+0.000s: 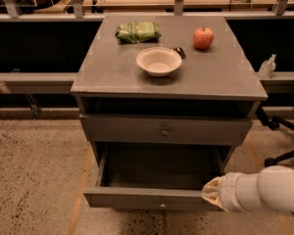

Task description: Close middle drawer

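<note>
You've got a matt, smooth grey desk (112,72) & middle drawer (137,198); gripper (209,193), below desk's front-right corner, looks cream cloth-covered, w/ smooth white plastic arm (269,195).

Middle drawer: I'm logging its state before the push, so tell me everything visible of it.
The middle drawer is grey, with a flat front and a small round knob at its centre. It stands pulled well out of the cabinet, level, its inside dark with no contents visible. The claw sits at the right end of its front, seemingly touching it.
</note>
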